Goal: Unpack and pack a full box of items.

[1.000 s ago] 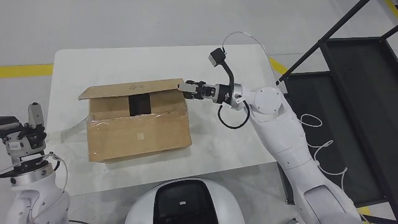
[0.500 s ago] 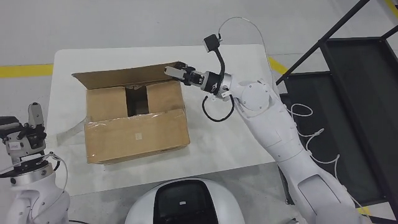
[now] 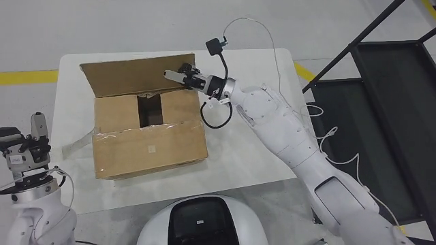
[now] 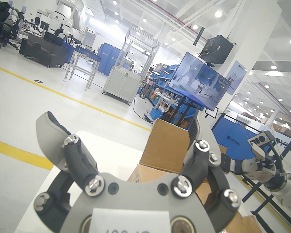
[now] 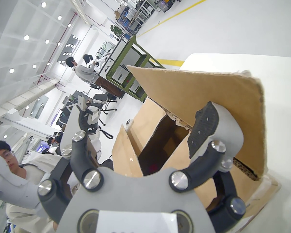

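Note:
A brown cardboard box (image 3: pixel 150 146) stands on the white table (image 3: pixel 245 156), with clear tape across its near top. Its far flap (image 3: pixel 136 75) is raised and leans back, leaving a dark opening (image 3: pixel 151 109) between the inner flaps. My right gripper (image 3: pixel 178 76) is open at the flap's right end, and one pad (image 5: pixel 203 122) rests against the flap (image 5: pixel 208 90). The inside of the box (image 5: pixel 160 151) is dark and its contents are hard to make out. My left gripper (image 3: pixel 27 151) hangs open off the table's near left corner, holding nothing (image 4: pixel 122 122). From there the box (image 4: pixel 167 146) stands ahead.
A loose strip of clear tape (image 3: pixel 78 143) trails from the box's left side. A black metal rack (image 3: pixel 381 109) stands just right of the table. Bare table surface lies to the right of the box and behind it.
My right gripper has moved left along the box's far edge, swinging the far flap up and back. The opening now shows more. The left arm has kept still.

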Motion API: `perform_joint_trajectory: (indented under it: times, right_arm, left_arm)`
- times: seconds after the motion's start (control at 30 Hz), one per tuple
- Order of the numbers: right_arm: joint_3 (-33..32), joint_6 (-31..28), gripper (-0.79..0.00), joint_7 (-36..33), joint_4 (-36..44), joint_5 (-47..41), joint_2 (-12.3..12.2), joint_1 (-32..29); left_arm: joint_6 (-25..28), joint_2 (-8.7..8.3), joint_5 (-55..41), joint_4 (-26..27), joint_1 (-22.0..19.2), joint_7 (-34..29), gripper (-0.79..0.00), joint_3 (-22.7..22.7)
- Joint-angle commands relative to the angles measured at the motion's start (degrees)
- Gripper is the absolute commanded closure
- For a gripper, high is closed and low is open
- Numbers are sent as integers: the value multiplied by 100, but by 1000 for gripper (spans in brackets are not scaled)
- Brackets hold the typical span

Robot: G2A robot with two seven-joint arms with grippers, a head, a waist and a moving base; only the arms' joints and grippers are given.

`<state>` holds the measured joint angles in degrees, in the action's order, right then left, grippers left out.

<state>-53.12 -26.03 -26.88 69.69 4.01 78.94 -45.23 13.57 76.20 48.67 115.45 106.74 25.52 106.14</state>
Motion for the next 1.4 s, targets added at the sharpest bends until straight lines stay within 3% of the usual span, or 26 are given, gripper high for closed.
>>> perform_joint_trajectory:
  times: [0.0, 0.4, 0.67, 0.87, 1.17, 1.37]
  right_arm:
    - [73, 39, -785, 106, -260, -14, 52, 161]
    - [474, 70, -730, 204, -1853, -418, 413, 984]
    - [736, 312, -696, -108, -2520, -492, 628, 1292]
    - [668, -183, -708, -311, -2725, -674, 675, 1317]
    - [59, -1064, -751, -543, -1872, -286, 324, 669]
    - [-538, -699, -736, -1028, -503, 135, -22, -243]
  left_arm:
    - [0, 0, 0, 0, 0, 0, -785, 0]
    - [0, 0, 0, 0, 0, 0, -785, 0]
    - [0, 0, 0, 0, 0, 0, -785, 0]
    - [0, 0, 0, 0, 0, 0, -785, 0]
    - [0, 0, 0, 0, 0, 0, -785, 0]
    - [0, 0, 0, 0, 0, 0, -785, 0]
